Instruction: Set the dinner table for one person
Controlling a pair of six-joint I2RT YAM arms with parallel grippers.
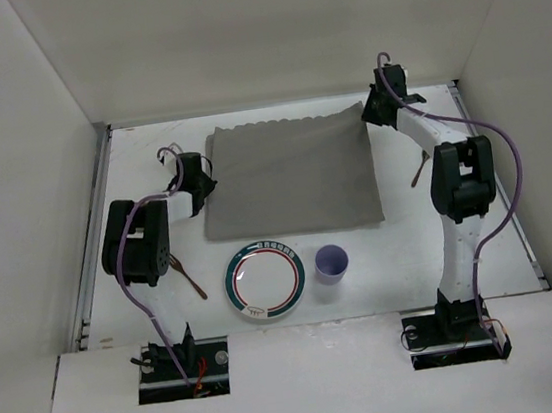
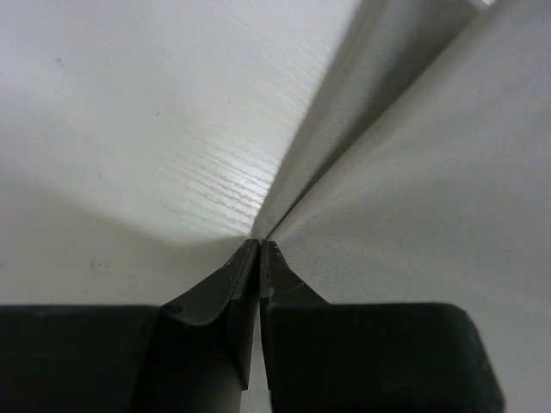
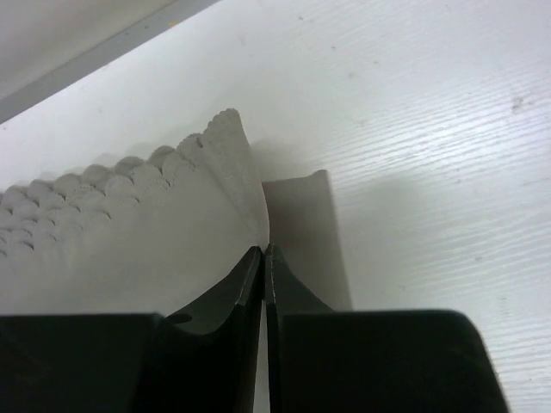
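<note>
A grey cloth mat (image 1: 290, 174) lies in the middle of the white dinner table (image 1: 385, 274). My left gripper (image 1: 209, 181) is shut on the mat's left edge; in the left wrist view its jaws (image 2: 260, 243) pinch the raised cloth (image 2: 430, 198). My right gripper (image 1: 371, 112) is shut on the mat's far right corner; in the right wrist view the jaws (image 3: 266, 249) pinch the scalloped cloth (image 3: 129, 232), which is lifted off the table (image 3: 430, 129). A round plate (image 1: 265, 281) with a green and red rim and a lilac cup (image 1: 330, 262) stand in front of the mat.
A brown-handled utensil (image 1: 190, 277) lies by the left arm, left of the plate. Another brown utensil (image 1: 420, 169) lies right of the mat, partly behind the right arm. White walls enclose the table on three sides.
</note>
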